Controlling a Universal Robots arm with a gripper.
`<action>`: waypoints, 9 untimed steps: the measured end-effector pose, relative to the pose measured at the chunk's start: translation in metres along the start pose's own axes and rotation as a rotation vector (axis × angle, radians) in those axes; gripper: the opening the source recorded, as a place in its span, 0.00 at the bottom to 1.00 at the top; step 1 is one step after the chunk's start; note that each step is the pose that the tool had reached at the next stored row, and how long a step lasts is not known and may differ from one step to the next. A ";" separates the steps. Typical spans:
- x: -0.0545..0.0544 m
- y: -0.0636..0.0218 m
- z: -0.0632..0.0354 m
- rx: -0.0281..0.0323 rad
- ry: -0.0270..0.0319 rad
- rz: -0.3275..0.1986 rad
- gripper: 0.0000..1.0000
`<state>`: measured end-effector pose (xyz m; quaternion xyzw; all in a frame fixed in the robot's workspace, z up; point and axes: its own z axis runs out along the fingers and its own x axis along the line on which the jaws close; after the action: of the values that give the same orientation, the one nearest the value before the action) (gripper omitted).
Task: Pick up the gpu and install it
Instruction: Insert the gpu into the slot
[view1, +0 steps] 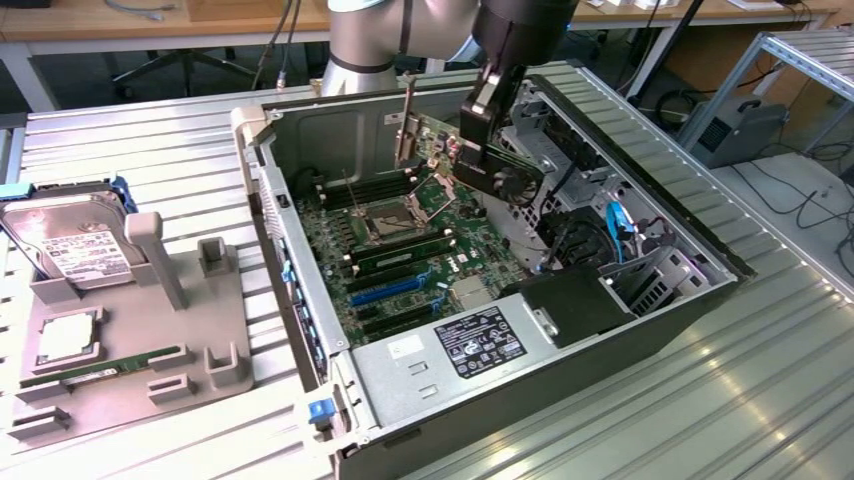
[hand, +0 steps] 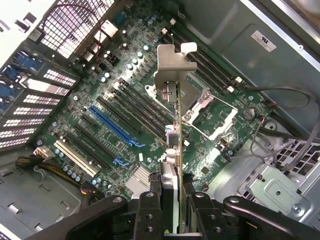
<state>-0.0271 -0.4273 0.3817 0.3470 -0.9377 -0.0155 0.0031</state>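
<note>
Open computer case (view1: 400, 372) lying on its side on a ribbed metal table (view1: 747, 400), its motherboard (view1: 400, 262) facing upward with one bare processor socket (view1: 398, 220) and one long blue expansion slot (hand: 116, 126). Beside the case, at the exterior view's left, a grey holding tray (view1: 147, 385) carried three parts, one of each: one hard drive (view1: 74, 245) propped at the far end, one processor chip (view1: 67, 340) in a square recess, and one RAM stick (view1: 100, 368) lying flat. The single gripper (view1: 477, 135) reached down into the case opening, and its two fingers (hand: 149, 212) pinched the gpu (view1: 434, 145) between them. The one gpu hung on edge above the motherboard, over the socket area and apart from the slots. Its long axis ran across the case, roughly level. The silver bracket (hand: 172, 65) stood upright at the end towards the exterior view's left, and the black fan (view1: 514, 180) lay towards the exterior view's right. From the wrist the card appeared edge-on.
</note>
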 end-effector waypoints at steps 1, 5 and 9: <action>0.000 0.0000 0.0000 0.0000 0.0000 -0.001 0.27; 0.000 0.0000 0.0000 0.0000 0.0002 -0.007 0.27; 0.000 0.0000 0.0000 -0.0001 0.0004 -0.012 0.27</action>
<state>-0.0271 -0.4273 0.3817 0.3527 -0.9356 -0.0155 0.0032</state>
